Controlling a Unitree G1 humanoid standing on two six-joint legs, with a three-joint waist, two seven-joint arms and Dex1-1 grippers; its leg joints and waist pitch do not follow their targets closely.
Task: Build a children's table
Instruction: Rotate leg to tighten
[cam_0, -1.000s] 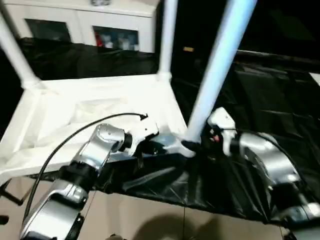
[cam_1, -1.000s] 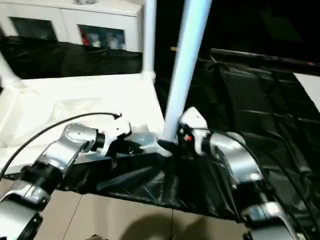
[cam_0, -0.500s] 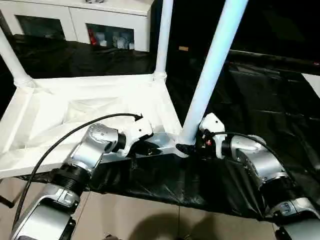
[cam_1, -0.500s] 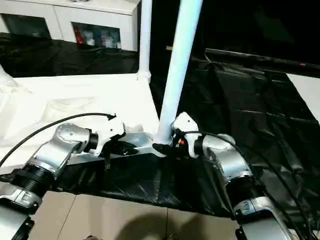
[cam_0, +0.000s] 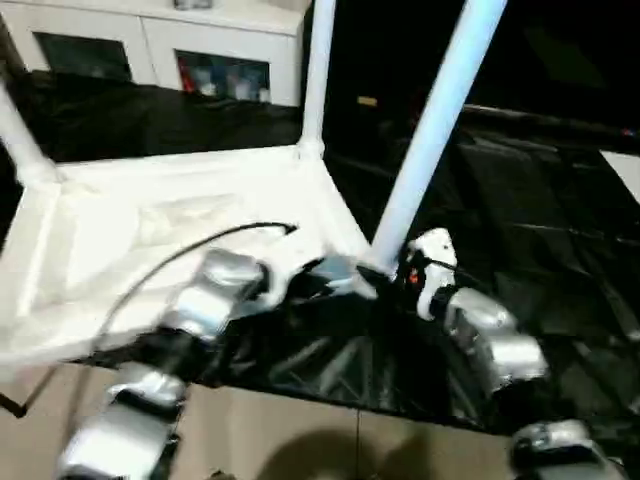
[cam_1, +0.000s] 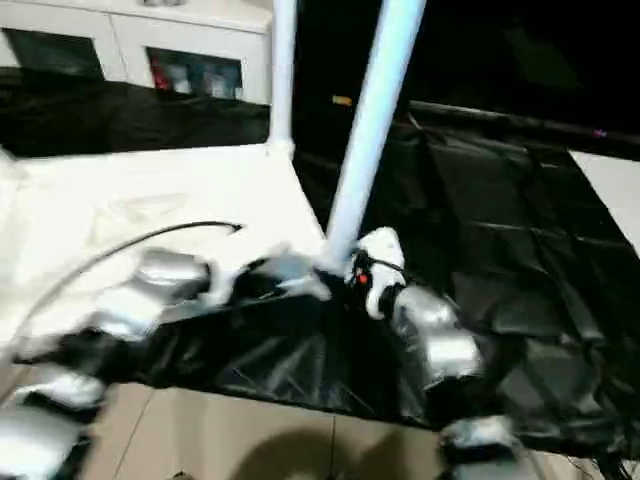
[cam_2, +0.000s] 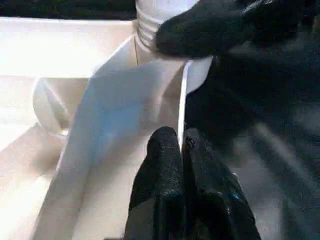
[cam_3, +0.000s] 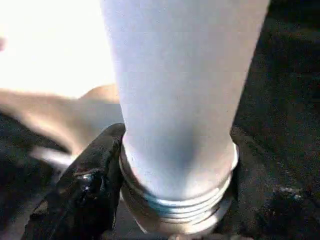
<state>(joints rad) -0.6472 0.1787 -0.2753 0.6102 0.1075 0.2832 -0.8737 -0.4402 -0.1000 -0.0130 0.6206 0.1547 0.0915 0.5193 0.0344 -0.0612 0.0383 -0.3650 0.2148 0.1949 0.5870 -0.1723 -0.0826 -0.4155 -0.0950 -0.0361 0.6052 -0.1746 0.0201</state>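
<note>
Right wrist view, right pincer (cam_3: 172, 200) gripping leg (cam_3: 182, 90) base (threaded), forearm level.

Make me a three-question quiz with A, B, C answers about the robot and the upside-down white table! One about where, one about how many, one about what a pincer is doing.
1. Where does the right pincer grip the near leg?
A. at its threaded bottom end, by the corner
B. halfway up
C. at its top

2. How many legs stand up from the tabletop in the head views?
A. one
B. three
C. six

3. What is the left pincer doing?
A. hanging wide open in the air
B. pinching the tabletop's thin edge, closed
C. holding a loose leg

Answers:
1 A: the right wrist view shows black fingers on both sides of the threads.
2 B: the near leg, one at the far corner and one at the left edge.
3 B: the left wrist view shows both fingers pressed together on the white rim.
</note>
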